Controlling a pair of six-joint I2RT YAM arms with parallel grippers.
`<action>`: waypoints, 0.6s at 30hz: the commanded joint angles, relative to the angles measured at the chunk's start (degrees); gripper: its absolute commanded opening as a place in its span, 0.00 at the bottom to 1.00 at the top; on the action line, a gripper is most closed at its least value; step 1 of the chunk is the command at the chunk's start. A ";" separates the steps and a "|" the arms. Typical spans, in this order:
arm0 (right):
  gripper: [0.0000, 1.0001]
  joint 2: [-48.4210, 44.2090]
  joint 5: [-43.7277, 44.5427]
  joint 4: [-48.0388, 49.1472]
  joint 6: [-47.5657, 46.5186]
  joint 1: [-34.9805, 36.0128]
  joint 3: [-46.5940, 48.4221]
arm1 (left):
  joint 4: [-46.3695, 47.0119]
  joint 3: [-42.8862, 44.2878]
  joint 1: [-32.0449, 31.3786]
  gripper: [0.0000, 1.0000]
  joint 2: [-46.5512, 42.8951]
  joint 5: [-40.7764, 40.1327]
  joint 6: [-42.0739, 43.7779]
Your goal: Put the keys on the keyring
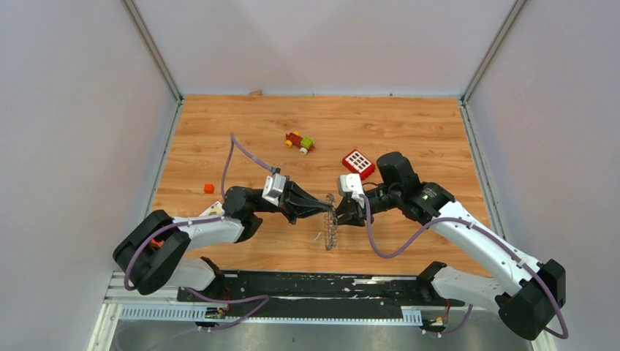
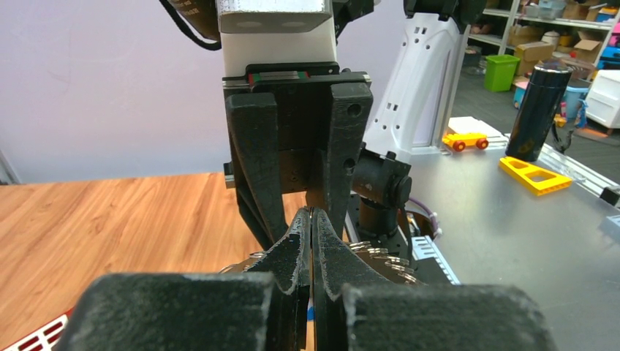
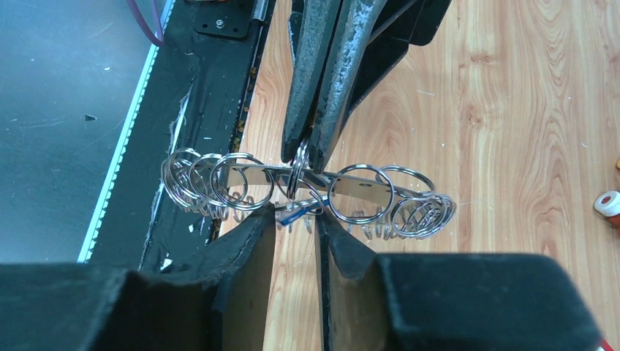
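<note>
The keyring (image 3: 358,183), a metal band strung with many silver split rings, hangs upright above the wood between the two arms (image 1: 330,230). My left gripper (image 2: 312,212) is shut on it, and its fingers (image 3: 322,88) pinch the band from above in the right wrist view. A small blue-headed key (image 3: 292,213) lies just under the band. My right gripper (image 3: 296,219) has its jaws a little apart, one tip at each end of that key. From above, both grippers meet at the top of the ring, left (image 1: 326,208) and right (image 1: 339,213).
A red block with white squares (image 1: 358,162) lies behind the right wrist. A red-yellow-green toy (image 1: 300,142) sits further back, and a small orange piece (image 1: 209,188) lies at the left. The black rail (image 1: 307,281) at the table's near edge runs just below the ring.
</note>
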 commanded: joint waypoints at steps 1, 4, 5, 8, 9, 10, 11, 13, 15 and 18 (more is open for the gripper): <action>0.23 -0.96 -0.11 2.87 0.27 -0.17 -0.07 | 7.14 0.06 0.35 0.00 -0.56 -1.12 1.25; 0.14 -1.28 0.97 2.45 -0.11 -0.22 0.14 | 6.88 -0.03 0.53 0.00 -0.65 -0.98 1.46; 0.11 -1.59 1.50 2.06 -0.31 -0.22 0.23 | 6.84 -0.03 0.61 0.00 -0.66 -0.96 1.53; 0.07 -3.00 4.01 0.74 -1.34 -0.19 0.54 | 6.62 -0.19 0.90 0.00 -0.68 -0.86 1.79; 0.05 -3.50 4.63 0.22 -1.77 -0.22 0.53 | 6.62 -0.20 1.00 0.00 -0.59 -0.89 1.83; 0.04 -4.06 5.23 -0.18 -2.32 -0.19 0.47 | 6.57 -0.27 1.14 0.00 -0.62 -0.88 1.90; 0.02 -4.59 5.92 -0.66 -2.65 -0.14 0.37 | 6.57 -0.29 1.25 0.00 -0.52 -0.86 1.90; 0.00 -5.78 7.07 -1.57 -3.58 -0.18 0.29 | 6.57 -0.29 1.36 0.00 -0.40 -0.76 1.87; 0.00 -6.55 7.54 -2.58 -4.18 -0.16 0.35 | 6.57 -0.27 1.43 0.00 -0.28 -0.81 1.87; 0.00 -6.65 7.15 -3.34 -4.47 -0.30 0.29 | 6.75 -0.16 1.46 0.00 -0.11 -0.62 1.57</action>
